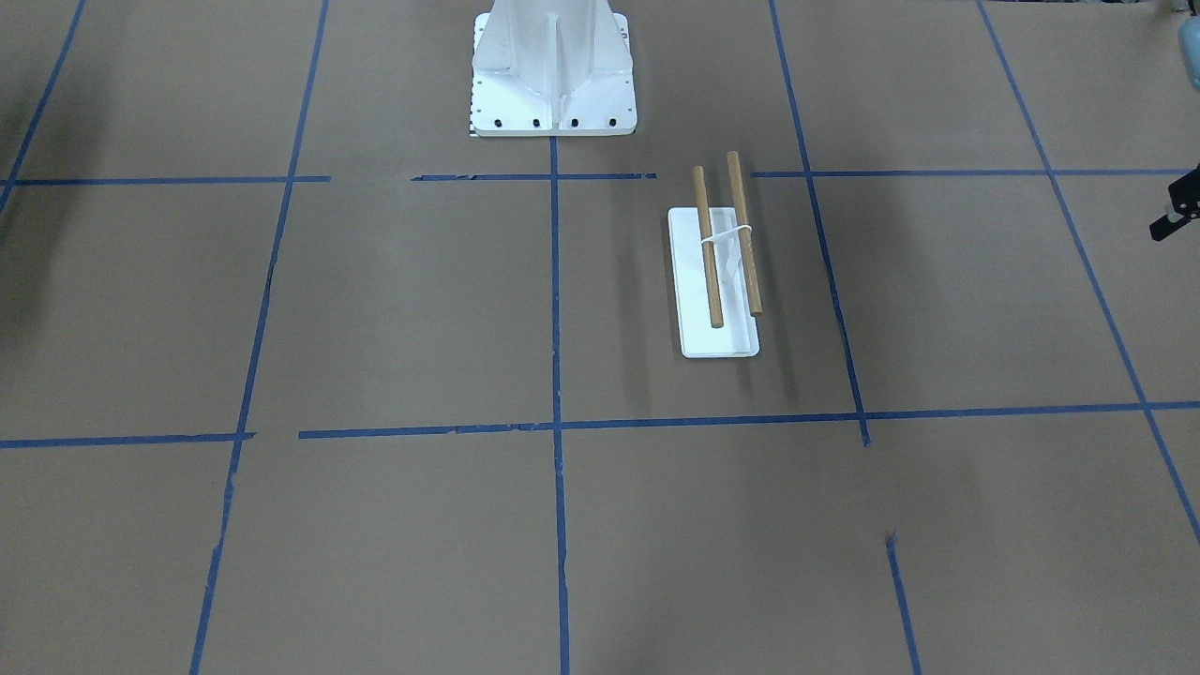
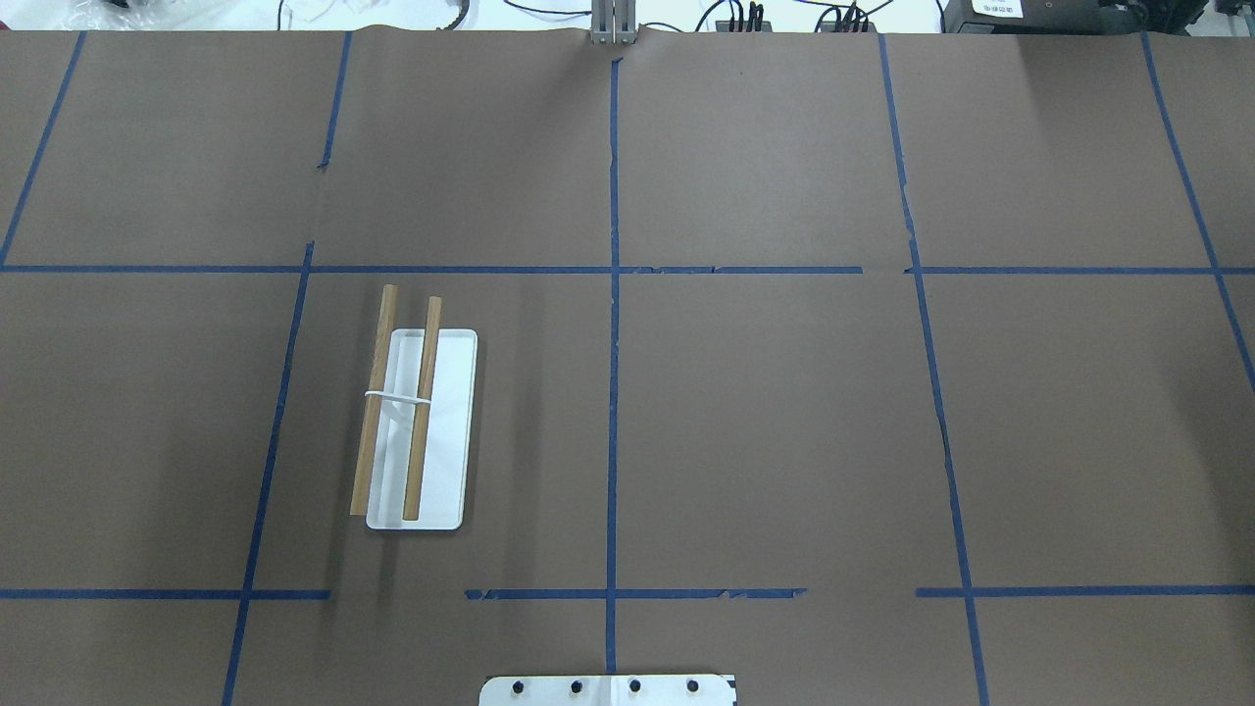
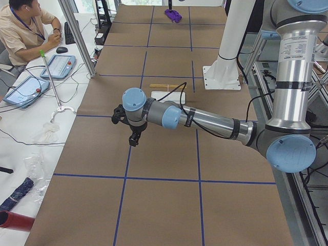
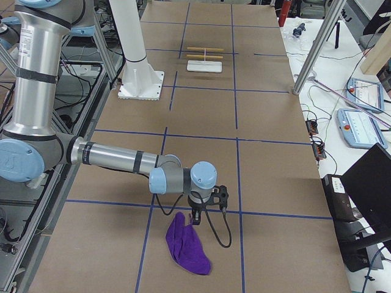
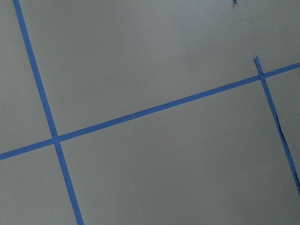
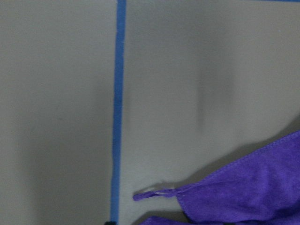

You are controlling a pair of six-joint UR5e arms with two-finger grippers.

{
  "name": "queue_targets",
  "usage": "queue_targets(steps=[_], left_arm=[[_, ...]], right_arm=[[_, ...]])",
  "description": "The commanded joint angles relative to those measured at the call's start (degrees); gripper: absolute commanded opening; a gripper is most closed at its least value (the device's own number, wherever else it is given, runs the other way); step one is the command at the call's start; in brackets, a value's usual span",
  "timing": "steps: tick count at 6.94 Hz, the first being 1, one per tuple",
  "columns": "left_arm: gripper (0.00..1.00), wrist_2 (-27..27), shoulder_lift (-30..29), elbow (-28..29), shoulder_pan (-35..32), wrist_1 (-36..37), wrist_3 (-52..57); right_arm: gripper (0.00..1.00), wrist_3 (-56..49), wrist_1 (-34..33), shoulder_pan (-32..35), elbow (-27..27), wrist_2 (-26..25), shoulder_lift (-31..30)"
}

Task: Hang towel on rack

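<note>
The rack stands on the brown table: a flat white base with two parallel wooden rods joined by a white support. It also shows in the overhead view, bare. A purple towel lies crumpled at the table's end on my right side; its corner with a small loop shows in the right wrist view. My right gripper is at the towel's top edge; it is still mostly open and closing. My left gripper hovers over bare table at the opposite end; a black part of it shows, state unclear.
The white bolted pedestal stands at the robot's side of the table. Blue tape lines form a grid. A metal post, control pendants and a seated operator are beside the table.
</note>
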Motion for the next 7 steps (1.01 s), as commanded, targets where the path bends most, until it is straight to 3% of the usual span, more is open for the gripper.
queue_targets(steps=[1,2,4,7], left_arm=[[1.0,-0.01,-0.08,-0.95,0.0,-0.02,-0.13],[1.0,-0.01,-0.08,-1.65,0.0,-0.02,-2.3],[1.0,-0.01,-0.17,-2.8,0.0,-0.11,-5.22],[1.0,0.08,-0.17,-2.98,0.0,-0.2,-5.05]], right_arm=[[0.73,-2.22,5.54,7.24,-14.25,0.12,6.93],[0.73,-3.11,5.9,7.62,-19.0,-0.41,9.24],[0.7,-2.77,6.43,7.62,-22.02,-6.27,10.06],[0.7,-2.68,8.72,7.53,-27.47,-6.22,9.35]])
